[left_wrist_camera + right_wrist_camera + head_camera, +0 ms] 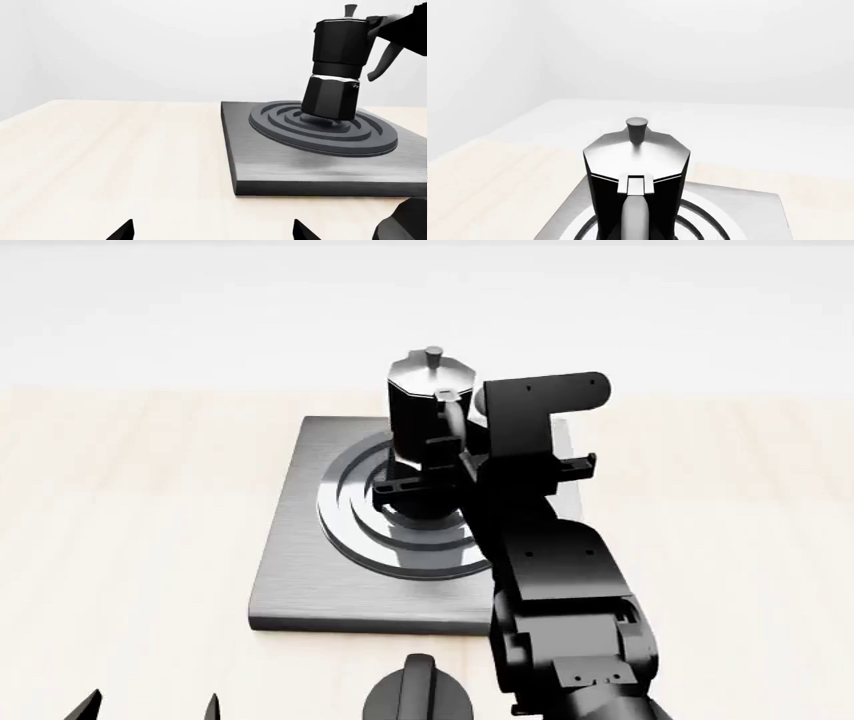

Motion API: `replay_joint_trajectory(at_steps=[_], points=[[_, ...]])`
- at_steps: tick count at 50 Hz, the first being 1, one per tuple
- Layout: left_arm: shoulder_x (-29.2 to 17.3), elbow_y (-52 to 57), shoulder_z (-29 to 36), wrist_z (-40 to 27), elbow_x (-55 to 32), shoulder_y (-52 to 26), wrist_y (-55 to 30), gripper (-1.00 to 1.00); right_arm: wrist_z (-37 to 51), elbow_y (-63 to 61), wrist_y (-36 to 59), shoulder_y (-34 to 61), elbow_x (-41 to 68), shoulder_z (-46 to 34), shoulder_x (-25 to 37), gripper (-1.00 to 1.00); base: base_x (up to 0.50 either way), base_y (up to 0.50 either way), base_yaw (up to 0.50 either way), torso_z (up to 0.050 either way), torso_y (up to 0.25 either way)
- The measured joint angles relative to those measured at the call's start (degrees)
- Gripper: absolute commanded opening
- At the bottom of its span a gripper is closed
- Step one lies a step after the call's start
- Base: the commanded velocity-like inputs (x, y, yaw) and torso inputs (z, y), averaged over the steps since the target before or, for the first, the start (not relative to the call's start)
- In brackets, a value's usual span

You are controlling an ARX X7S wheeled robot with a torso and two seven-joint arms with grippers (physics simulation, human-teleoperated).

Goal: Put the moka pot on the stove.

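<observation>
We log the moka pot [333,70] tilted, base just above the stove [313,165] burner rings, right gripper [441,455] pinching its handle. Remaining: settle upright, release. Left gripper [212,232]: fingers spread, idle.

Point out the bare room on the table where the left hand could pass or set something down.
The table is bare on the robot's left of the stove, out to the far edge, and behind the stove too. It is crowded at the stove's middle, where the moka pot is held tilted just above the burner with the right gripper at its handle, and near the black knob.
</observation>
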Motion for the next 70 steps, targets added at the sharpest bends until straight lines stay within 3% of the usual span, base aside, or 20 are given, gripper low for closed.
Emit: replay_joint_trajectory(at_steps=[56,57,70], points=[[-0.42,-0.09,0.64,-0.5,-0.43,-0.2,0.27,1.0,-0.09,-0.5,0.83,-0.82,4.27,-3.52,0.24,-1.0,0.0,0.0,0.0,0.0,0.0],[-0.43,-0.09,0.65,-0.51,-0.44,-0.2,0.28,1.0,-0.08,-0.54,0.88,-0.79,4.5,-3.82,0.26,1.0,0.0,0.0,0.0,0.0,0.0],[-0.52,-0.11,0.8,-0.62,-0.53,-0.25,0.34,1.0,-1.47,-0.15,1.66,-0.89,8.22,-6.93,-0.02,1.0,0.0,0.0,0.0,0.0,0.0]])
